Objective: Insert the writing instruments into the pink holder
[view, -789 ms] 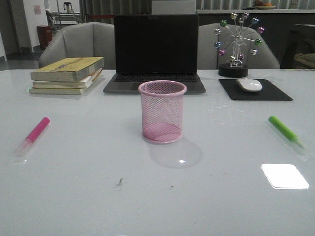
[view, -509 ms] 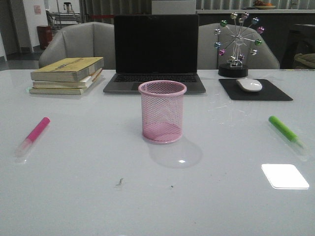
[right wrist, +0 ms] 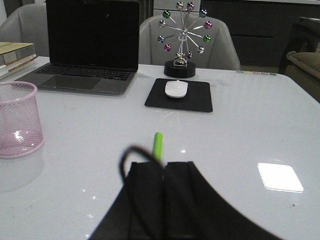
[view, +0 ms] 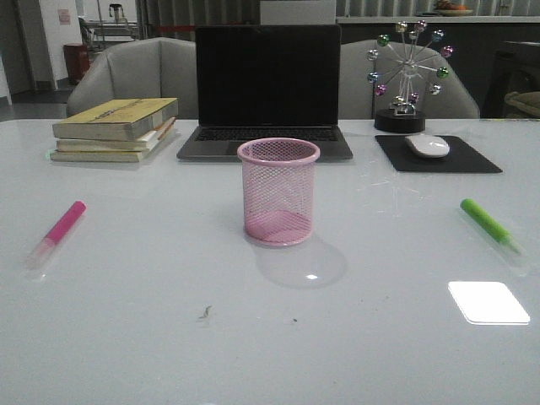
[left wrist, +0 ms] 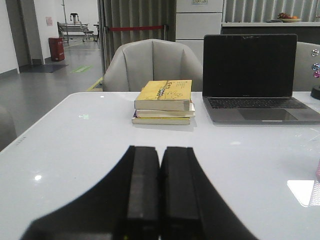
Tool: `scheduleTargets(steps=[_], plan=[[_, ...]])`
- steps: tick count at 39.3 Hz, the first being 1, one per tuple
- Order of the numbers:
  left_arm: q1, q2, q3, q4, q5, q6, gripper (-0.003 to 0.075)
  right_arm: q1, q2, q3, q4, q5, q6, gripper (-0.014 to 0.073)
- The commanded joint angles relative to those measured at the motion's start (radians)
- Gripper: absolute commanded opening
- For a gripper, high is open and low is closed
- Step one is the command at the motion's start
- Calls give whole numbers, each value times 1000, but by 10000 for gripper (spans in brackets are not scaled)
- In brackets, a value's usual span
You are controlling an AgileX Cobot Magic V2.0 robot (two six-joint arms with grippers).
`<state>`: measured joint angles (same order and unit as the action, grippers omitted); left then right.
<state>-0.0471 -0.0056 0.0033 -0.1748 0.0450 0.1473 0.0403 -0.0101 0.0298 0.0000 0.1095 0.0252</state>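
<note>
The pink mesh holder stands upright and empty at the table's middle; it also shows in the right wrist view as the pink holder. A pink highlighter lies flat at the left. The lime green highlighter lies flat at the right. Neither arm appears in the front view. My left gripper is shut with nothing between its fingers, over bare table. Shut and empty too, my right gripper is held high above the table, well back from the green highlighter, which shows beyond its fingertips in the right wrist view.
A stack of books sits at the back left, a dark laptop behind the holder. At the back right are a white mouse on a black pad and a ball ornament.
</note>
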Motion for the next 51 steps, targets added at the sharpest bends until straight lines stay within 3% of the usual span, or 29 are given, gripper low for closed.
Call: scheduleTargets(steps=[1, 13, 21, 39, 46, 51], plan=[[-2, -21, 5, -11, -84, -3, 92, 0, -18, 2, -13, -102, -7, 31], [-2, -21, 5, -13, -88, -3, 92, -2, -18, 2, -13, -187, -7, 31], [-2, -21, -44, -13, -195, -3, 92, -2, -18, -14, -13, -377, -7, 31], [-2, 68, -372, 82, -58, -3, 93, -2, -3, -319, -55, -85, -7, 33], [-2, 216, -537, 82, -45, -3, 92, -2, 121, -456, -69, -13, -7, 33], [-2, 345, -683, 82, 67, -3, 93, -2, 266, -569, -69, 18, -7, 33]])
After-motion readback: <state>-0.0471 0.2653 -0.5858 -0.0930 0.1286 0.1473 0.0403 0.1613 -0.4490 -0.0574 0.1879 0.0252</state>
